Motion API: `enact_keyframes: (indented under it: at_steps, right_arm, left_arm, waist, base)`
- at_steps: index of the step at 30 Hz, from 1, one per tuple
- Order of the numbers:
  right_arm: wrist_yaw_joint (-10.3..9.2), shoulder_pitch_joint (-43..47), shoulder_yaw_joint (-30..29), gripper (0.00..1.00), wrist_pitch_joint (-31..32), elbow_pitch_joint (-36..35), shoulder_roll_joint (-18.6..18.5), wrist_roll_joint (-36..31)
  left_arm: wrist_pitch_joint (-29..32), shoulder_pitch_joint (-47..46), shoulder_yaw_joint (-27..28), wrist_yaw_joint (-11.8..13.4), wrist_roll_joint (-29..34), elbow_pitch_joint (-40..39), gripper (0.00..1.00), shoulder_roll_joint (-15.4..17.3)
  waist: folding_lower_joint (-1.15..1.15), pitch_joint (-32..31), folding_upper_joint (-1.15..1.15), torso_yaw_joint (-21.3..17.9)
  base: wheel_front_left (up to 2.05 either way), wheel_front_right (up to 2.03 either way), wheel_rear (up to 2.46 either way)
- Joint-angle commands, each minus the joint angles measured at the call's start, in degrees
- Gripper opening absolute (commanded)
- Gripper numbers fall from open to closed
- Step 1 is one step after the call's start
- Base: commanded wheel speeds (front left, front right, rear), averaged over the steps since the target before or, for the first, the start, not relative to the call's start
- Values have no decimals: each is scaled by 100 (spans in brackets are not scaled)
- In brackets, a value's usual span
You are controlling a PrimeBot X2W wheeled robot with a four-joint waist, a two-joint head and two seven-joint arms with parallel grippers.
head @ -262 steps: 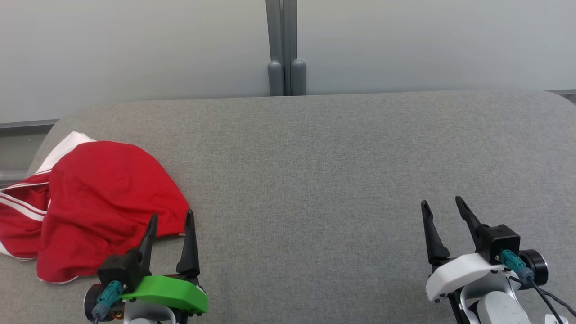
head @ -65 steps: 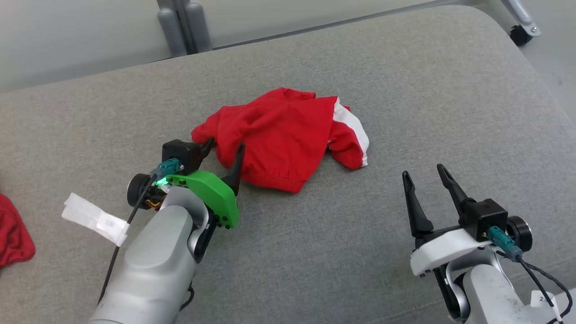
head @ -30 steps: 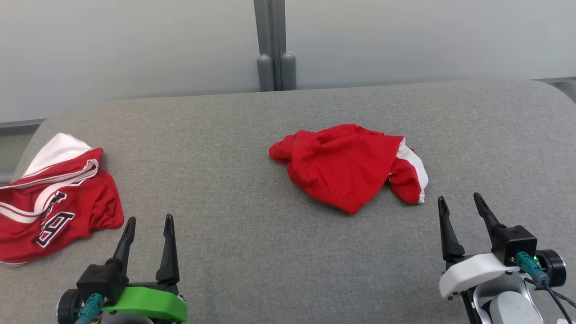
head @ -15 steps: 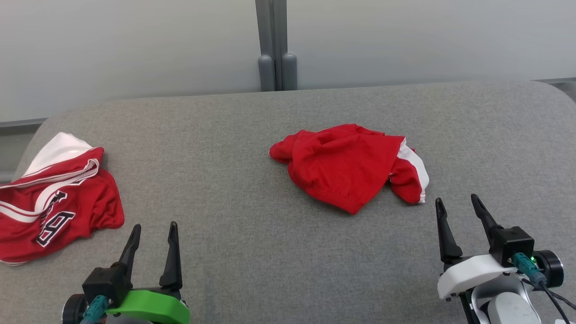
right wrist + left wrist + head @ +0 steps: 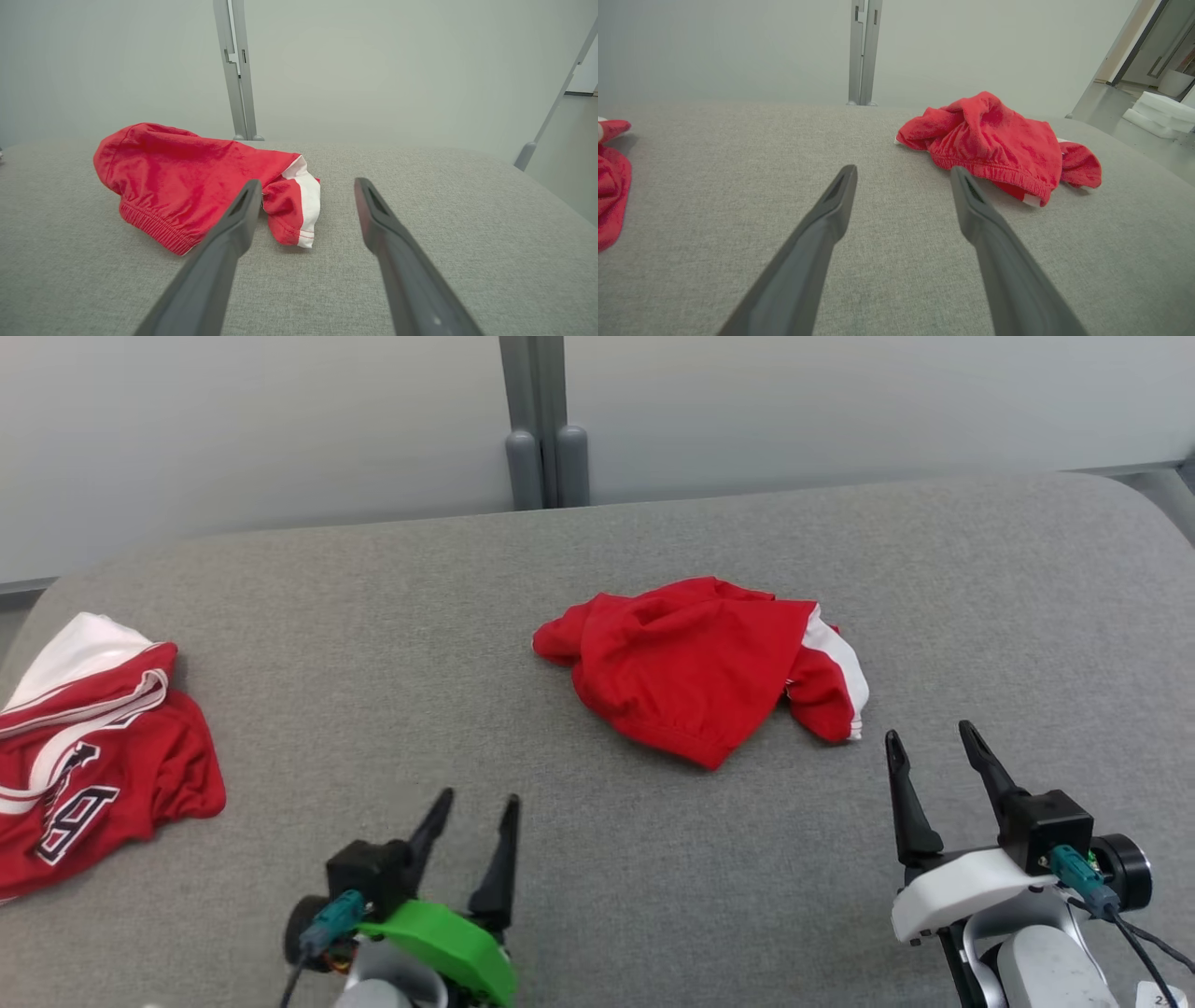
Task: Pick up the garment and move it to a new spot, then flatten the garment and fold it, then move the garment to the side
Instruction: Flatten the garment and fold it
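Lying crumpled, the garment (image 5: 695, 663) sits beyond the spread right tool (image 5: 930, 731).

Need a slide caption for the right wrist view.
Open right gripper facing a crumpled red fabric garment with white trim on the grey upholstered surface.

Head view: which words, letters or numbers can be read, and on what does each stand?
"A": black letter on the crumpled red and white jersey at left; its neighbours are folded, unreadable.
"2": small white tag at the bottom right corner, cut off, uncertain.
Red garment with white stripe, middle: no text.
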Motion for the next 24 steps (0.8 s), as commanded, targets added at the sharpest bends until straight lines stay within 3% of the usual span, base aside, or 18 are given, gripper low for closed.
enact_keyframes:
  at_steps: [1,5,10,18,24]
  right_arm:
    - [-8,-91,19,100,-19,-17,-16,36]
    - [-9,-190,46,100,-18,-61,-16,89]
    - [-9,-290,80,100,-18,-111,-14,159]
    - [-8,-395,194,100,-19,-149,-9,358]
    - [-8,-416,220,100,-19,-198,-10,429]
  left_arm:
    - [74,-206,-280,-24,-315,99,100,5]
    - [282,-698,-1070,-25,-896,475,100,14]
    - [272,-1226,-1481,-26,-1160,1028,100,16]
    - [95,-1857,-1744,61,-940,1934,100,21]
    - [-66,-2177,-1910,107,-631,2380,100,40]
  waist:
    - [0,155,0,-249]
    - [0,389,0,-641]
    - [0,678,0,-1170]
    - [0,997,0,-1812]
    - [0,1139,0,-2010]
  base:
    - [0,0,0]
    - [0,0,0]
    - [0,0,0]
    - [0,0,0]
    - [0,0,0]
